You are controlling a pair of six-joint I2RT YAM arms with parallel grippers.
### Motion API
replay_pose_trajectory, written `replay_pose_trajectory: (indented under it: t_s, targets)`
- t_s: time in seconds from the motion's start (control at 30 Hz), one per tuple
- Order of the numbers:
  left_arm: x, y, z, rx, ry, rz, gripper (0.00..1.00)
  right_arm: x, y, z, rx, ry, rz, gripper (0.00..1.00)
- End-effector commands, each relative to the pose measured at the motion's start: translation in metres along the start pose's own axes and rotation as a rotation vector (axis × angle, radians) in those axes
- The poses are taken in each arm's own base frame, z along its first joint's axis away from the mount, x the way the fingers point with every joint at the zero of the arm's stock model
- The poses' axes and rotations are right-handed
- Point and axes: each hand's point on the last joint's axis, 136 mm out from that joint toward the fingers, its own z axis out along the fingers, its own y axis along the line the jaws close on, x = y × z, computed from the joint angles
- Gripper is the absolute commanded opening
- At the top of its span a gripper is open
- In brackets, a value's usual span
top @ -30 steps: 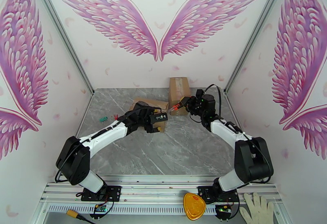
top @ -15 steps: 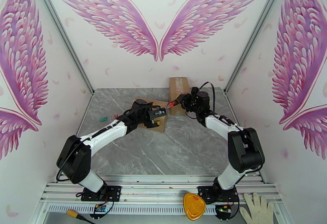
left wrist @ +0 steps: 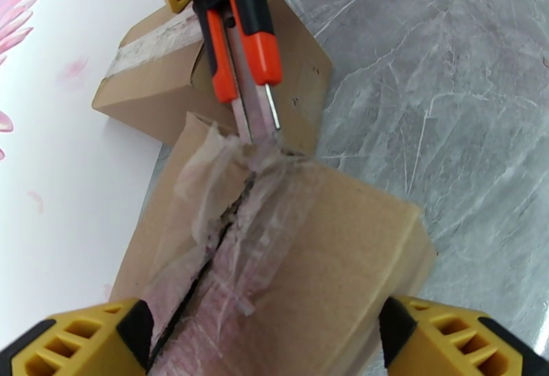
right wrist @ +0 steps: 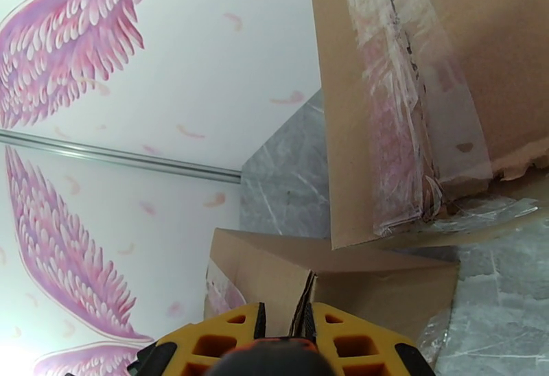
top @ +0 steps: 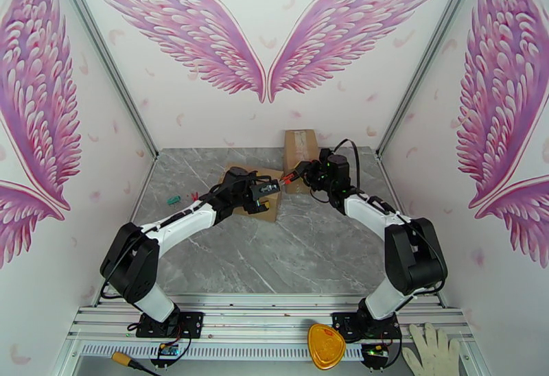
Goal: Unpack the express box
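While R gripper (right wrist: 285, 339) pinched a knife (left wrist: 243, 34), blade (left wrist: 248, 115) at far seam (left wrist: 226, 233) end of the box (left wrist: 329, 254), L gripper (left wrist: 264, 343) sat spread astride it: tape-cutting step, next prob. needed steady draw along seam.

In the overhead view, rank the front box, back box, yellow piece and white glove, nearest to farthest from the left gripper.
1. Front box: mid-table, straddled by the left gripper.
2. Back box: farther back, to the right.
3. Yellow piece: near edge, right of centre.
4. White glove: near right corner.
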Motion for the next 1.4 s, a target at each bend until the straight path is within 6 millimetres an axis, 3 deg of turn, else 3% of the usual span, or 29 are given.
replay_pose_trajectory:
  t_s: [0.0, 0.37, 0.53, 0.77, 1.13, 1.37]
  targets:
    - [0.010, 0.002, 0.006, -0.028, 0.028, -0.013, 0.92, 0.007, -0.004, -0.007, 0.032, 0.013, -0.002, 0.00]
    - [0.012, 0.013, 0.010, -0.090, 0.050, -0.035, 0.92, 0.032, 0.000, -0.016, 0.022, 0.143, 0.030, 0.00]
    - [0.010, 0.016, 0.013, -0.094, 0.053, -0.044, 0.92, 0.038, 0.022, -0.022, -0.068, 0.191, 0.058, 0.00]
    - [0.004, 0.017, 0.010, -0.095, 0.039, -0.063, 0.92, 0.026, 0.054, -0.030, -0.153, 0.160, 0.026, 0.00]
    - [-0.003, 0.026, -0.022, -0.089, -0.016, -0.170, 0.93, 0.005, 0.039, -0.058, -0.058, 0.069, -0.041, 0.00]
    - [-0.013, 0.063, -0.030, -0.132, -0.090, -0.300, 0.94, -0.004, 0.028, -0.080, -0.012, 0.034, -0.055, 0.00]
